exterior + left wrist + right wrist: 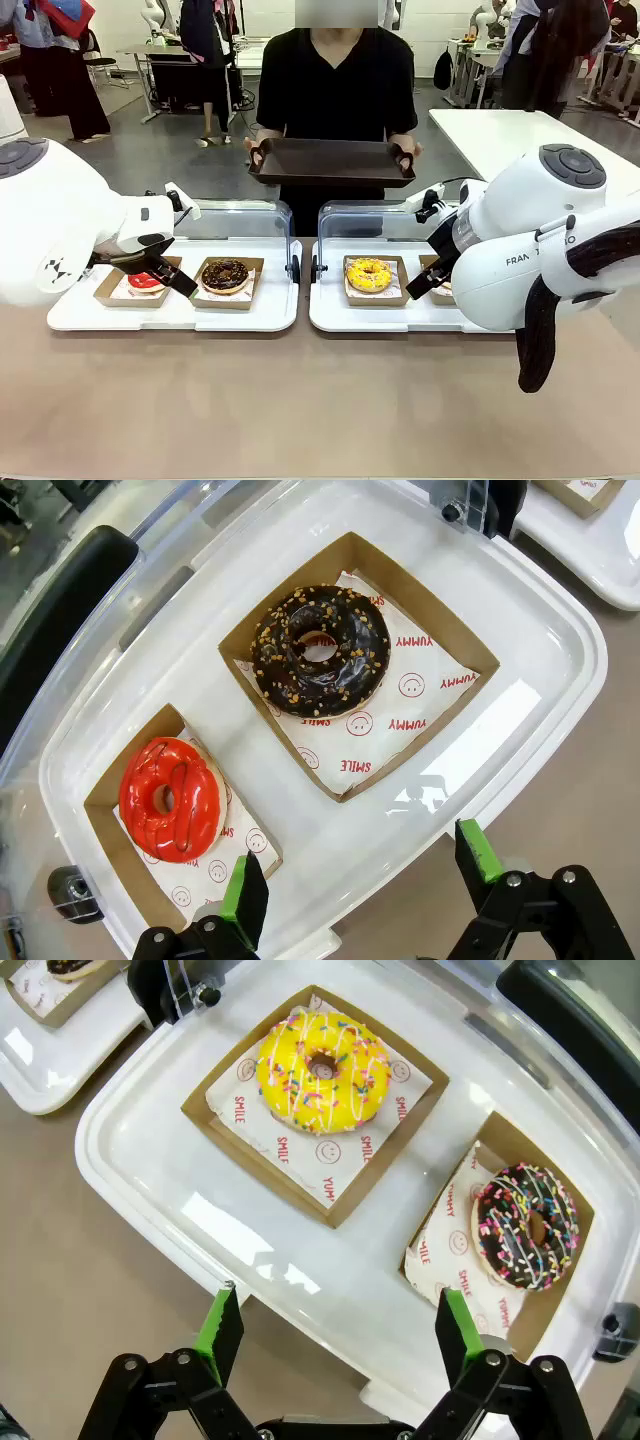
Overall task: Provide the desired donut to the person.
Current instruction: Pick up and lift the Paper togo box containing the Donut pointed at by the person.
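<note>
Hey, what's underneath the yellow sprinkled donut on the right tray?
The yellow donut sits on white printed paper lining a brown cardboard box, which rests on a white tray. The paper directly beneath the donut is covered, so its print there can't be seen.

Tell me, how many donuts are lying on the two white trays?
4. The left tray holds a red donut and a chocolate donut with nuts. The right tray holds a yellow sprinkled donut and a chocolate donut with coloured sprinkles. None appears hidden.
</note>
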`<act>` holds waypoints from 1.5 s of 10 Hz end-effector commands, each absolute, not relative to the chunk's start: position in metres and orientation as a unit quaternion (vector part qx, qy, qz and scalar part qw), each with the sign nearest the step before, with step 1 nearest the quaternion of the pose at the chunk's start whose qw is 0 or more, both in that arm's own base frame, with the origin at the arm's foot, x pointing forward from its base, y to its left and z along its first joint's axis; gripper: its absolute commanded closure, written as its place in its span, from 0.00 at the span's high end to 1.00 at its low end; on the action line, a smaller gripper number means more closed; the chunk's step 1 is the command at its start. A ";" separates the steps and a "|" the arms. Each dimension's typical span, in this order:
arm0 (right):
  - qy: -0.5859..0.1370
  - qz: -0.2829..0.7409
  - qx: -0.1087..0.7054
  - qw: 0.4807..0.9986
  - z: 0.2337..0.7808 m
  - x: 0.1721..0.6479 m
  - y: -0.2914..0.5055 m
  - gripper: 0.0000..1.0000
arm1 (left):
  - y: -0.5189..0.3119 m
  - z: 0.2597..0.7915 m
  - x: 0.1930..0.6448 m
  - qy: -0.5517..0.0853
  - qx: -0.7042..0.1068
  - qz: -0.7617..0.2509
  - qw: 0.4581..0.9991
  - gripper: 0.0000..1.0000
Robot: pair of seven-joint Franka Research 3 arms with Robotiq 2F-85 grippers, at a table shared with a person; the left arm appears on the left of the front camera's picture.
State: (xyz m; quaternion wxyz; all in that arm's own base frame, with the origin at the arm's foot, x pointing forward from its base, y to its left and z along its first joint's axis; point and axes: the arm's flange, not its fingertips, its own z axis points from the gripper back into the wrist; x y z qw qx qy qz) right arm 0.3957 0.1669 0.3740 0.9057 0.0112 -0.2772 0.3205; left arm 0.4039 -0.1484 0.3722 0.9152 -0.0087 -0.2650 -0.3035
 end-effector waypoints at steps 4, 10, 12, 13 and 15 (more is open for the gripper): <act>-0.277 0.320 0.011 0.906 0.374 0.396 0.167 1.00 | -0.148 0.372 0.404 -0.265 -0.009 -0.304 0.915 1.00; -0.277 0.320 0.011 0.906 0.374 0.396 0.167 1.00 | -0.148 0.372 0.404 -0.265 -0.009 -0.304 0.915 1.00; -0.277 0.320 0.011 0.906 0.374 0.396 0.167 1.00 | -0.148 0.372 0.404 -0.265 -0.009 -0.304 0.915 1.00; -0.277 0.320 0.011 0.906 0.374 0.396 0.167 1.00 | -0.148 0.372 0.404 -0.265 -0.009 -0.304 0.915 1.00; -0.285 0.312 -0.007 0.906 0.390 0.386 0.168 1.00 | -0.148 0.372 0.404 -0.265 -0.009 -0.304 0.915 1.00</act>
